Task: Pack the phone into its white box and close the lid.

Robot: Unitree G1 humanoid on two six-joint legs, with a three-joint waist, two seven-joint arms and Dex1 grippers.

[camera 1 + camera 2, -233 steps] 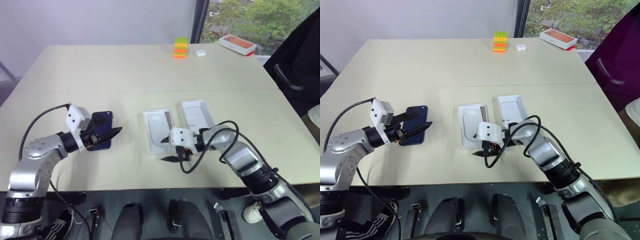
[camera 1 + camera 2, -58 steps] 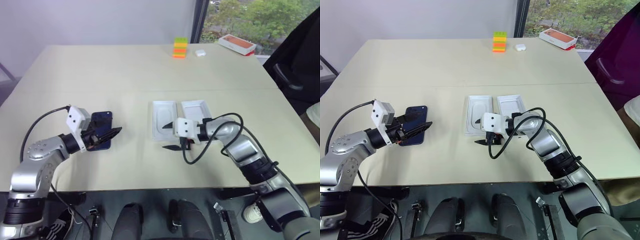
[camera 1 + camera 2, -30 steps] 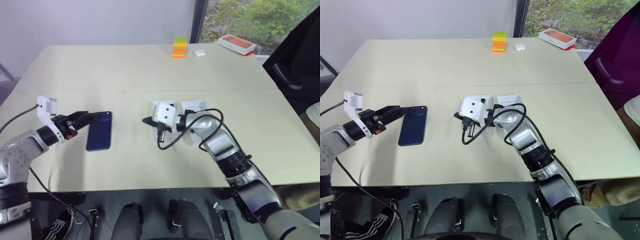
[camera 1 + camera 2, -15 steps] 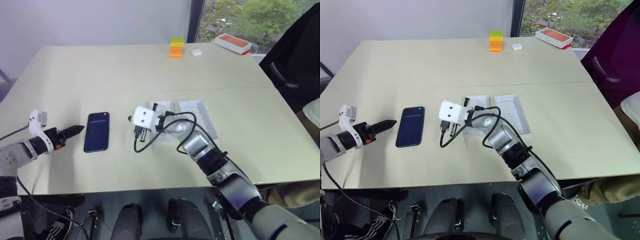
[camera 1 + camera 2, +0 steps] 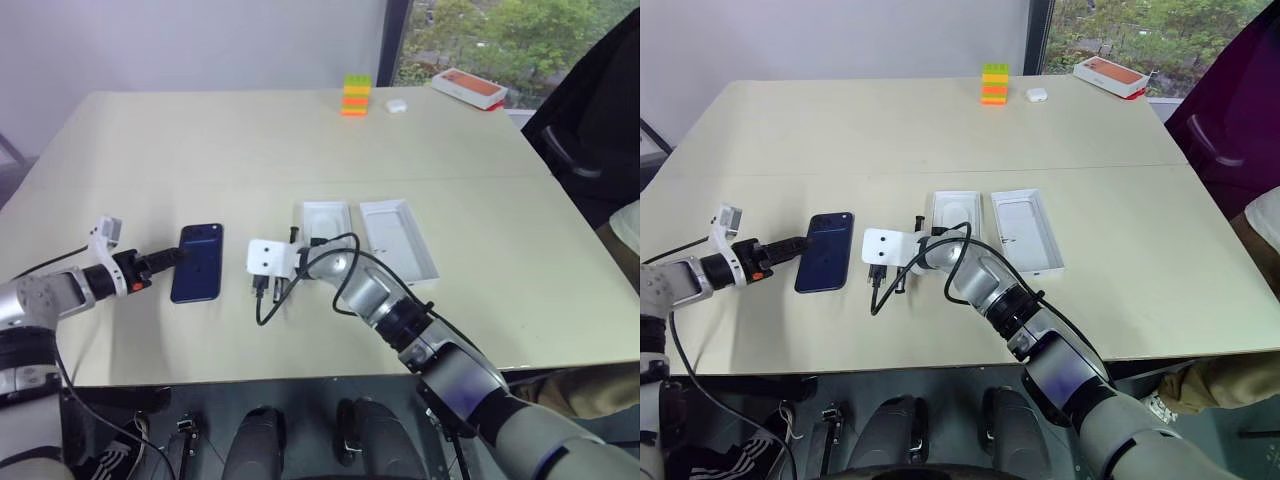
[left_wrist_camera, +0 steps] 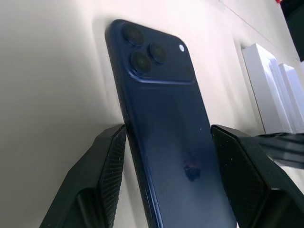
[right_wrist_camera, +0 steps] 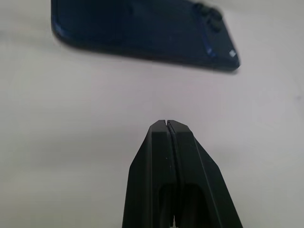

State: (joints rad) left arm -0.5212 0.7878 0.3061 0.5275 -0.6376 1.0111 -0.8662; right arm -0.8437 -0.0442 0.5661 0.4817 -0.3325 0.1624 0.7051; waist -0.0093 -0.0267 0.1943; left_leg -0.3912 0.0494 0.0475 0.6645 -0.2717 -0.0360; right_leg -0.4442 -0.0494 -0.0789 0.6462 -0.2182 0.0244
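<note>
left gripper (image 6: 166, 156): jaws spread, straddling the flat glossy navy-blue slab phone (image 5: 197, 262), lining up a side pinch
right gripper (image 7: 167, 124): closed, empty, pointing at phone

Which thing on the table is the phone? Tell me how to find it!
Look at the big beige table, then at its near left part, beside two white trays. The phone lies flat there, back up, between the left gripper and the shut right gripper. It is the one dark blue slab, with round lenses.

Phone (image 6: 166, 137) lies back-up on the counter (image 6: 47, 85), camera cluster at 12 o'clock. Left fingers (image 6: 102, 171) flank it, spread. White boxes (image 6: 266, 90) at 2 o'clock.
</note>
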